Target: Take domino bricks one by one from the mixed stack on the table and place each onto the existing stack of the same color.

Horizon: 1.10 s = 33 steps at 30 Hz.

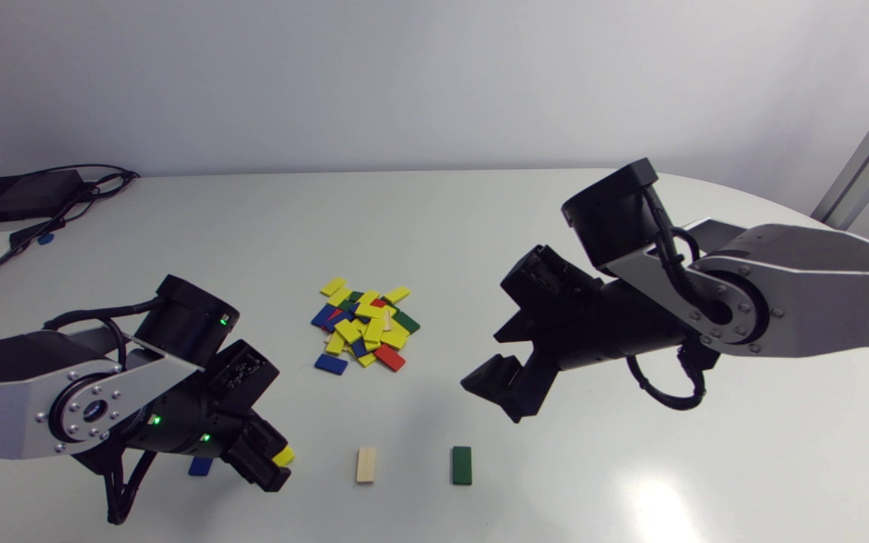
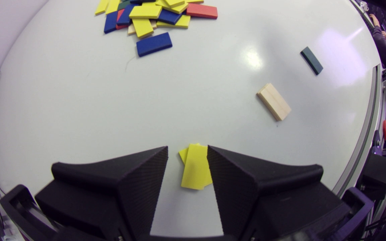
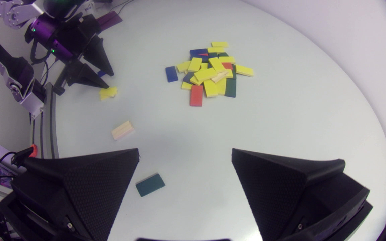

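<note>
White table (image 1: 434, 226) | yellow stack (image 2: 195, 166) lies between left jaws, apart | right jaws apart over green brick (image 3: 150, 184)

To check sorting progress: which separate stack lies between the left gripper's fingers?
The yellow stack, inside the open left gripper; the beige stack and the green brick lie farther away.

The white round surface (image 1: 480, 226) is smooth and half-glossy, with bright patches of glare on it. The coloured bricks of the mixed pile (image 1: 365, 328) look painted, smooth and satin. So do the flat yellow bricks (image 2: 195, 167) and the dark green brick (image 3: 150, 184). The pale rectangular bricks (image 2: 273, 101) are bare, unpainted wood, matt. Both arms' jaws are matt black plastic, their inner faces finely ribbed. The silver-grey arm links (image 1: 819, 302) look like dull metal, with shinier screw heads.
</note>
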Each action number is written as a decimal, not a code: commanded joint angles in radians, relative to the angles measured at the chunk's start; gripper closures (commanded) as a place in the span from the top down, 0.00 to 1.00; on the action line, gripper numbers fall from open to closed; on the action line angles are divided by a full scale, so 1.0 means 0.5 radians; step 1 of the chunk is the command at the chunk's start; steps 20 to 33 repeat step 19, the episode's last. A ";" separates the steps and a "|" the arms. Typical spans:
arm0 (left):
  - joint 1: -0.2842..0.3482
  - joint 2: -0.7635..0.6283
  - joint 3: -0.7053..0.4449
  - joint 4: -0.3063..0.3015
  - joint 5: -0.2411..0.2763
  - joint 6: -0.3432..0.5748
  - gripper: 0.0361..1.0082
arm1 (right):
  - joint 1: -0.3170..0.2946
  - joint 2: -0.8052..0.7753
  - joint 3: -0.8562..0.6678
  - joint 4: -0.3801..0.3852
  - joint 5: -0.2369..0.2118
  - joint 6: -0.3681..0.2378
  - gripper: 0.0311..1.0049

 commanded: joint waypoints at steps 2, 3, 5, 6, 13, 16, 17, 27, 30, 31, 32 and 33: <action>0.033 -0.032 0.144 -0.099 -0.015 0.016 0.43 | -0.004 0.022 -0.053 0.027 0.011 -0.028 0.96; 0.036 -0.038 0.175 -0.129 -0.015 0.016 0.43 | -0.007 0.019 -0.053 0.027 0.008 -0.028 0.96; 0.045 -0.044 0.261 -0.206 -0.015 0.016 0.45 | -0.004 0.019 -0.053 0.027 0.011 -0.025 0.96; 0.048 -0.057 0.313 -0.249 -0.015 0.016 0.49 | -0.004 0.022 -0.056 0.027 0.011 -0.025 0.96; 0.143 -0.142 0.516 -0.341 -0.012 0.016 0.54 | -0.007 0.022 -0.050 0.027 0.011 -0.028 0.96; 0.248 -0.149 0.516 -0.280 0.031 0.022 0.54 | -0.007 0.022 -0.043 0.027 0.011 -0.028 0.96; 0.278 -0.149 0.509 -0.267 0.084 0.031 0.54 | -0.007 0.025 -0.043 0.027 0.011 -0.028 0.96; 0.334 -0.152 0.473 -0.181 0.151 0.037 0.53 | -0.007 0.025 -0.040 0.027 0.011 -0.028 0.96; 0.334 -0.152 0.473 -0.181 0.151 0.037 0.53 | -0.007 0.025 -0.040 0.027 0.011 -0.028 0.96; 0.334 -0.152 0.473 -0.181 0.151 0.037 0.53 | -0.007 0.025 -0.040 0.027 0.011 -0.028 0.96; 0.334 -0.152 0.473 -0.181 0.151 0.037 0.53 | -0.007 0.025 -0.040 0.027 0.011 -0.028 0.96; 0.334 -0.152 0.473 -0.181 0.151 0.037 0.53 | -0.007 0.025 -0.040 0.027 0.011 -0.028 0.96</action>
